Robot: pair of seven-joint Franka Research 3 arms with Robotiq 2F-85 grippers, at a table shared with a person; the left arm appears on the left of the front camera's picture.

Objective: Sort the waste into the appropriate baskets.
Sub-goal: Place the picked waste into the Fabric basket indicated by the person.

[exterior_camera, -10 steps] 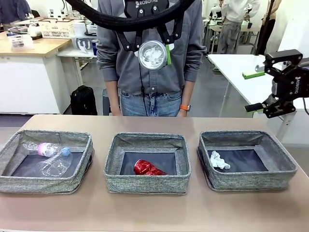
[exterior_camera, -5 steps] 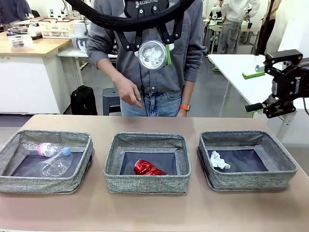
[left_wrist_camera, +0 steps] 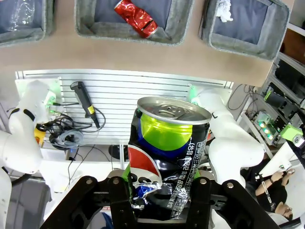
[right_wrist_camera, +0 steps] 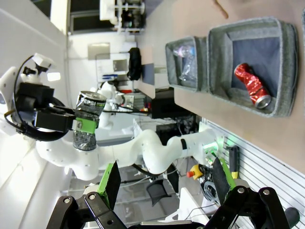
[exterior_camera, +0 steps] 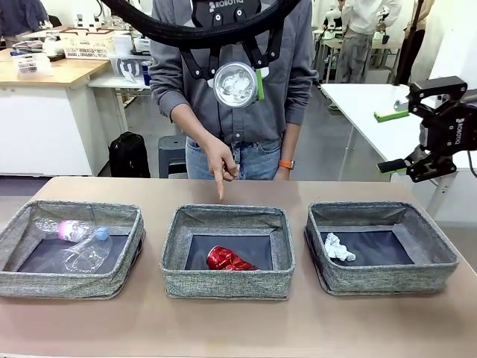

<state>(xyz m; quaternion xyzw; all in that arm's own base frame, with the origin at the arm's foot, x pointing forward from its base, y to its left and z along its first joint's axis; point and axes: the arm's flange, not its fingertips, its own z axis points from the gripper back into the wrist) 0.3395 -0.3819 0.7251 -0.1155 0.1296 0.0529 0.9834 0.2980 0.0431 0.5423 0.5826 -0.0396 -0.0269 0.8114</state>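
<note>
The person's hand [exterior_camera: 222,165] has just come down and is pointing at the middle basket [exterior_camera: 227,251], probably the can's [left_wrist_camera: 167,162] destination. Left gripper [left_wrist_camera: 162,191] is clamping it high above; right gripper [right_wrist_camera: 167,179] is idling wide open.

Glossy dented metal on the dark printed can [left_wrist_camera: 167,162], silvery lid bright; same shiny, crumpled foil-like sheen on the crushed red can [exterior_camera: 226,259]. Rough matt woven cloth on the three grey fabric baskets [exterior_camera: 227,284], smooth matt wood-look on the beige tabletop [exterior_camera: 238,328]. Clear glossy plastic on the pink-labelled bottle [exterior_camera: 72,230] at 9 o'clock, matt creased paper on the white wad [exterior_camera: 337,248] at 3 o'clock.
</note>
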